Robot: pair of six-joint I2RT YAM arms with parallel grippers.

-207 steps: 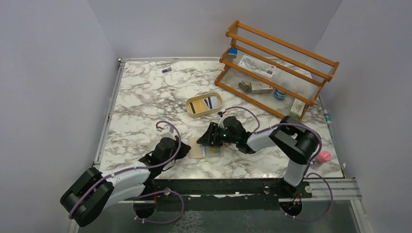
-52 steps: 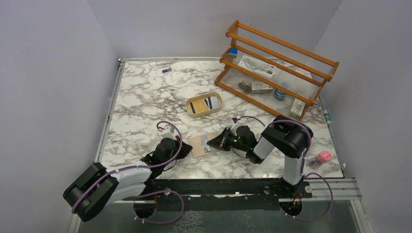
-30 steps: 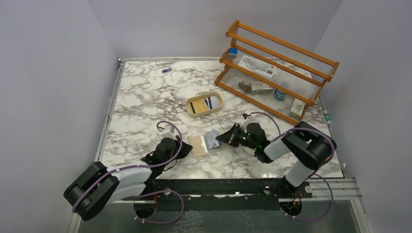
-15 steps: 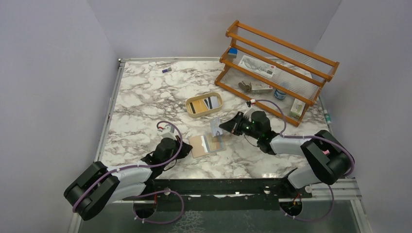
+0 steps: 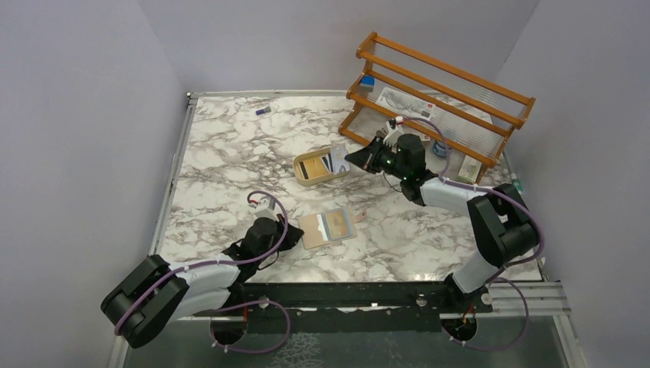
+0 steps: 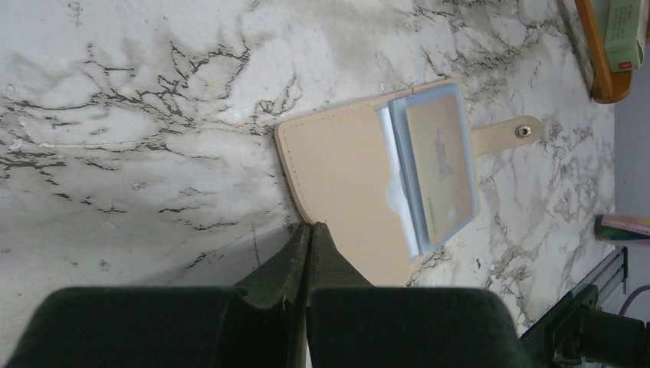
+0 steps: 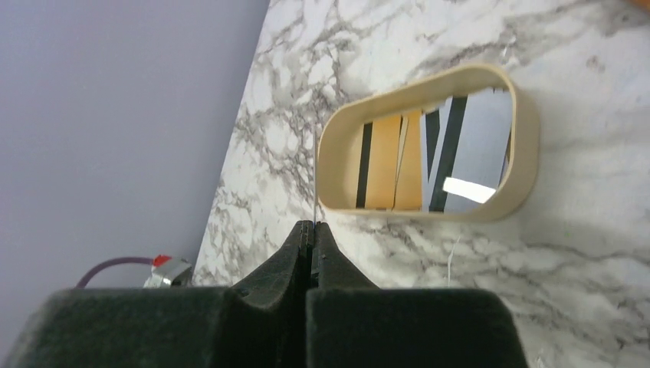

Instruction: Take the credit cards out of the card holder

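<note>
Risk first: right claw has the credit card by one thin edge only, the card standing upright and edge-on to the wrist camera. Small bite, slick plastic, so it could twist or slip out before it is over the tray. The card hangs at the tray's right end in the top view, close to the rim. Released from here, I'd expect it might clip the rim and land on the marble table.

Second risk: the card holder lies open near the front, centre, with a tan card in its clear pocket. If the left claw lifts off, the holder could slide on the next pull.

Right claw: fingers pressed together, pinching the card and touching nothing else. Left claw: fingers pressed together, tips down at the holder's near edge. Whether they sit on the leather or just beside it, I can't tell.

Tray already holds several cards, tan and striped whitish.
</note>
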